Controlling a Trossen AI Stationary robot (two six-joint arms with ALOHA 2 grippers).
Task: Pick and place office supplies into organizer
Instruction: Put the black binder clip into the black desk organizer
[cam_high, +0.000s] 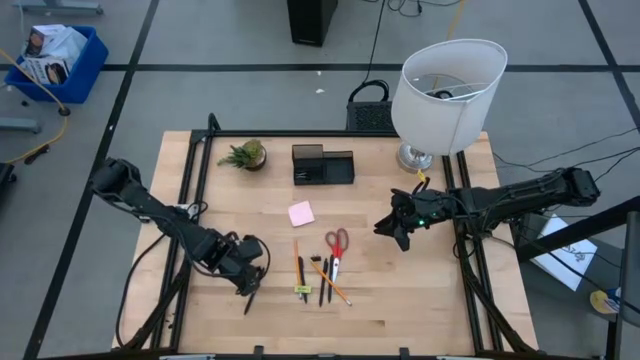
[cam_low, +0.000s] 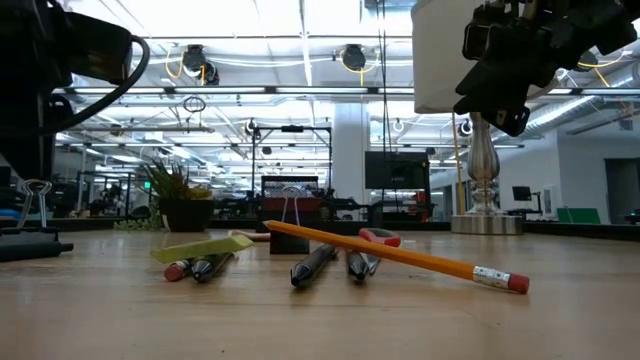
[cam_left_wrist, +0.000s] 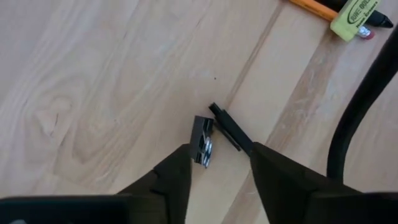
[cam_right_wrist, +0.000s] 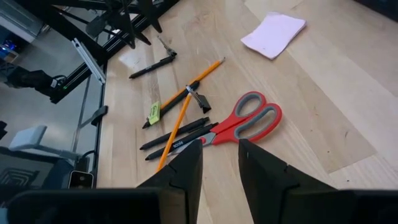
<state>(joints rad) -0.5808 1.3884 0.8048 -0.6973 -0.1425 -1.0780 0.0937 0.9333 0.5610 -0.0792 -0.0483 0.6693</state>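
Observation:
My left gripper points down over the table's near left, open. Between its fingers lie one end of a black pen and a small black binder clip, both on the wood. My right gripper hangs open above the table's right part, holding nothing. Below it and toward the middle lie the red-handled scissors, orange pencils, black pens, a yellow-green piece and the pink sticky-note pad. The dark organizer stands at the far middle. My left gripper comes from above with a finger on either side of the pen's end and the binder clip. The clip lies right beside one fingertip. Whether that finger touches it, I cannot tell. The pen lies flat on the table, and the clip stands with its wire handles up.
A small potted plant stands left of the organizer, and a big white lamp stands at the far right corner. A second binder clip sits among the pencils. Bare wood lies between the organizer and the pile.

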